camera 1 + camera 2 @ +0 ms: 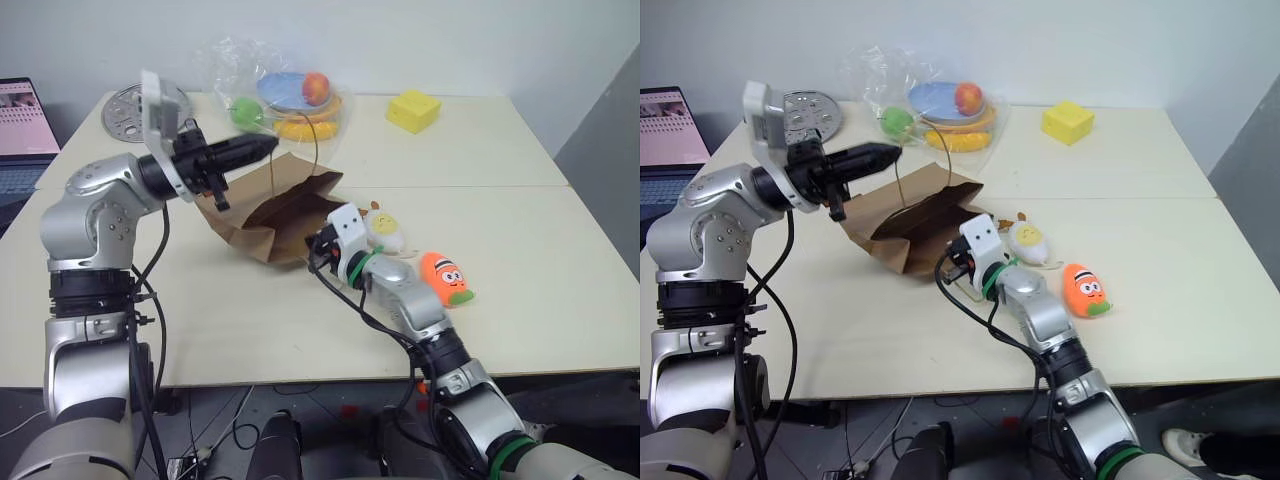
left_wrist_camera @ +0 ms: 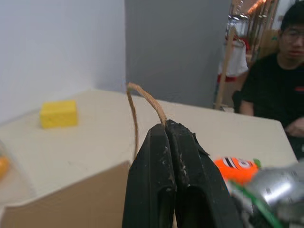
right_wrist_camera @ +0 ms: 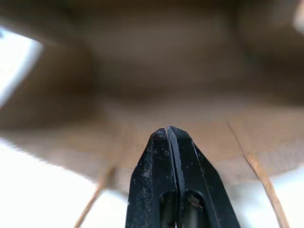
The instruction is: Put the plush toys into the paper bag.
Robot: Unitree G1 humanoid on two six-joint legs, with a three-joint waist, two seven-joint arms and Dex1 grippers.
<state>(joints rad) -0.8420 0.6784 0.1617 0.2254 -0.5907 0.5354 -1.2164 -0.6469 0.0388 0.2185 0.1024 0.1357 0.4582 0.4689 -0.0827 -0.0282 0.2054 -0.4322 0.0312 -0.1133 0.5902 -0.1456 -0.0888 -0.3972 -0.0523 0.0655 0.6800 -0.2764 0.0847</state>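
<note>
from my seat i see a pale cream tabletop (image 1: pixel 500 150) made of two slabs, the seam between them running from three to nine o'clock. at twelve o'clock lies a clear crinkled plastic bag of fruit (image 1: pixel 285 95), with a red apple, a green round fruit and something yellow inside. a yellow box-shaped block (image 1: pixel 413 110) sits at one o'clock. a round perforated metal disc (image 1: pixel 125 110) lies at ten o'clock, with a laptop screen (image 1: pixel 25 120) beyond the table edge. a person in a black shirt (image 2: pixel 275 90) sits across the table.
</note>
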